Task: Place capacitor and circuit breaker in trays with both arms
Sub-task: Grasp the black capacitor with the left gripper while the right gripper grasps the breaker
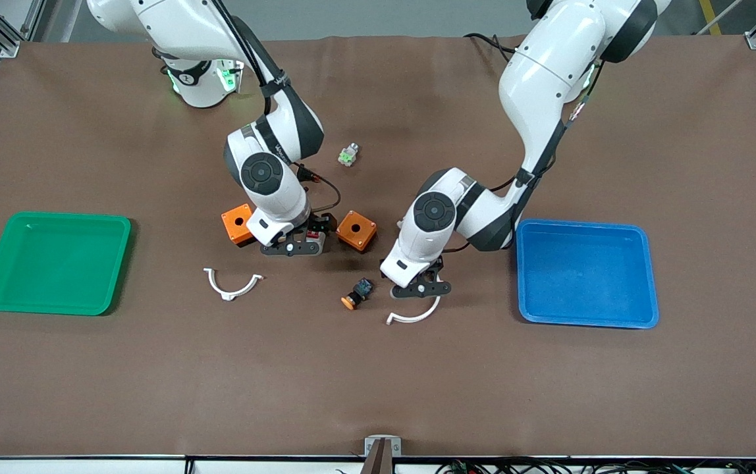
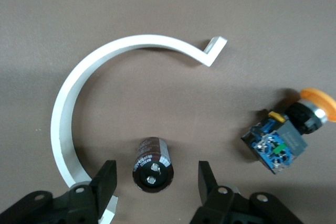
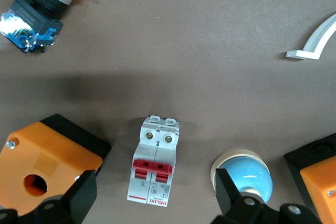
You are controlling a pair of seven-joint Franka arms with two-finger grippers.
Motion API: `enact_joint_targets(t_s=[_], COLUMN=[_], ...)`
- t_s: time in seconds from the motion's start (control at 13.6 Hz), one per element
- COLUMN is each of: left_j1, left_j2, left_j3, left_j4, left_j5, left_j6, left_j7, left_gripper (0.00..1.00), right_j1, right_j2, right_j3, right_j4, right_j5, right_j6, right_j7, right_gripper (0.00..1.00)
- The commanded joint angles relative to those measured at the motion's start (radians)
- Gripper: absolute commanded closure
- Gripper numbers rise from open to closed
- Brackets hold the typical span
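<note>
The capacitor (image 2: 152, 164), a small dark cylinder, lies on the brown mat between the spread fingers of my left gripper (image 2: 156, 182), which is open and low over it; nothing touches it. In the front view my left gripper (image 1: 421, 288) hides it. The white-grey circuit breaker (image 3: 154, 161) with red levers lies between the spread fingers of my open right gripper (image 3: 155, 188). In the front view my right gripper (image 1: 294, 249) hangs low between two orange boxes, and only an edge of the breaker (image 1: 315, 233) shows.
Orange boxes (image 1: 238, 224) (image 1: 356, 230) flank the breaker, and a blue-domed part (image 3: 247, 174) lies beside it. An orange-capped button (image 1: 357, 294) and a white curved clip (image 1: 414, 316) lie by the capacitor. Another clip (image 1: 232, 286), a green tray (image 1: 55, 262), a blue tray (image 1: 585, 273) and a small green-white part (image 1: 348, 155) are about.
</note>
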Motion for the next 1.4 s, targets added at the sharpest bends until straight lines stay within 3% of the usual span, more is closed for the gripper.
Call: enact_joint_targets(t_s=[0.0,0.29,0.59,0.66,0.81,0.88,1.1,1.33], left_j1=[-0.011,-0.011,-0.010,-0.008,-0.004,-0.001,0.033,0.120], left_j2=[0.011,0.011,0.010,0.008,0.002,-0.004,-0.079,-0.203], left_j3=[0.011,0.011,0.011,0.011,0.011,0.011,0.012,0.011], left_j4=[0.019,0.019,0.017,0.017,0.019,0.020,0.024,0.019], left_j5=[0.025,0.025,0.025,0.025,0.025,0.025,0.025,0.026], left_j6=[-0.003,-0.009,-0.021,-0.021,-0.042,-0.053,-0.143,-0.266], left_j7=[-0.027,-0.024,-0.027,-0.027,-0.027,-0.025,-0.027,-0.018], left_gripper=[0.30,0.36,0.52,0.59,0.87,0.92,0.99,0.99], right_j1=[0.008,0.010,0.014,0.014,0.017,0.017,0.019,0.019], right_j2=[0.018,0.031,0.042,0.047,0.051,0.051,0.054,0.054], right_j3=[-0.004,-0.002,-0.002,-0.002,-0.002,-0.002,-0.002,-0.004], right_j4=[0.009,0.011,0.012,0.012,0.015,0.017,0.020,0.021], right_j5=[0.018,0.019,0.019,0.019,0.019,0.019,0.019,0.019], right_j6=[0.025,0.026,0.026,0.026,0.026,0.026,0.026,0.025], right_j7=[0.018,0.018,0.018,0.018,0.018,0.020,0.021,0.021], right_gripper=[0.00,0.00,0.02,0.06,0.15,0.19,0.33,0.56])
